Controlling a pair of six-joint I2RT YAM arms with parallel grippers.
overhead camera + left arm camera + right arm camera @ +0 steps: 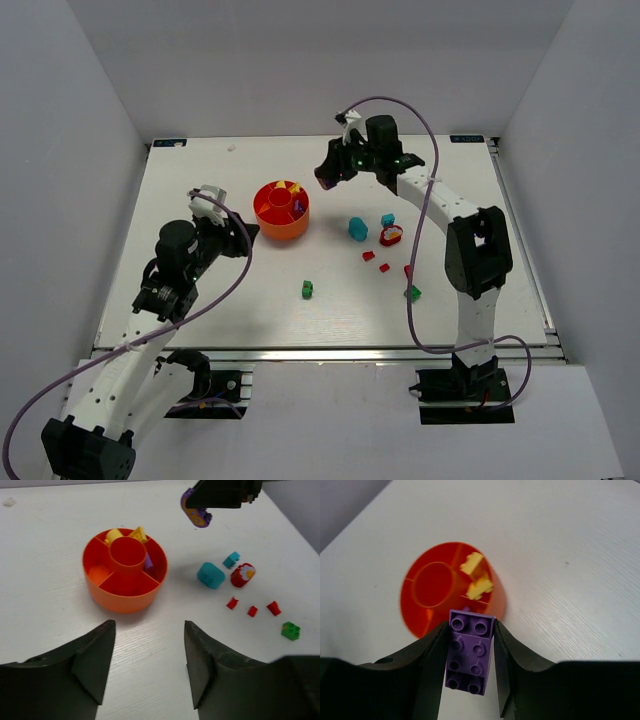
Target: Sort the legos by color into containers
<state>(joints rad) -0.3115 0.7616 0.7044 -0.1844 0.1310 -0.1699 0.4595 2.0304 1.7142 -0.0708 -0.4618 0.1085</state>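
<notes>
Purple lego [469, 655], eight-studded, sits pinched in right hand [470, 631] near orange tub [411, 616].

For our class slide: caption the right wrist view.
Right gripper holds a purple brick near the orange tub containing yellow pieces.

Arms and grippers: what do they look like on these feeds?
Both the left arm and right arm are white links joined by black motor housings, each trailing a looping purple cable. The left gripper and right gripper have dark, matte, wedge-shaped fingers.
</notes>
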